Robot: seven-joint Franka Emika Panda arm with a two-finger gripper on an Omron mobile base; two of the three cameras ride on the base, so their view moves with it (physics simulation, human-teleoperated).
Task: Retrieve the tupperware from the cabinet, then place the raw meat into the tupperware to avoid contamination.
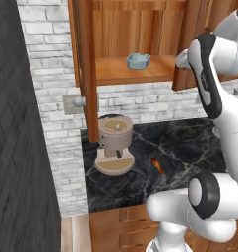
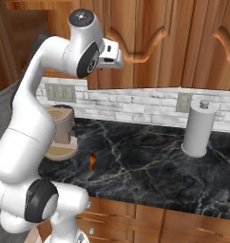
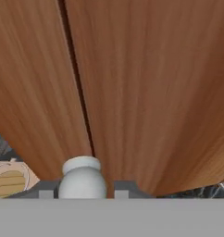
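The tool [image 3: 82, 187] is clenched on a round white knob [image 3: 82, 178] of the cabinet [image 3: 132, 92] door. The tupperware [image 1: 138, 60] is seen on the cabinet shelf; the raw meat [image 1: 158, 166] lies on the worktop [image 1: 190, 142] near the coffee machine [image 1: 114, 145].

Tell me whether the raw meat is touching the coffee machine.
Apart. In the left base view, bare dark counter separates the raw meat from the coffee machine base.

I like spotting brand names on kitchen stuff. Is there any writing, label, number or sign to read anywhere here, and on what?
None: no readable text in any view.
The coffee machine, tupperware, paper towel holder, wall plates and cabinet doors carry no visible lettering.
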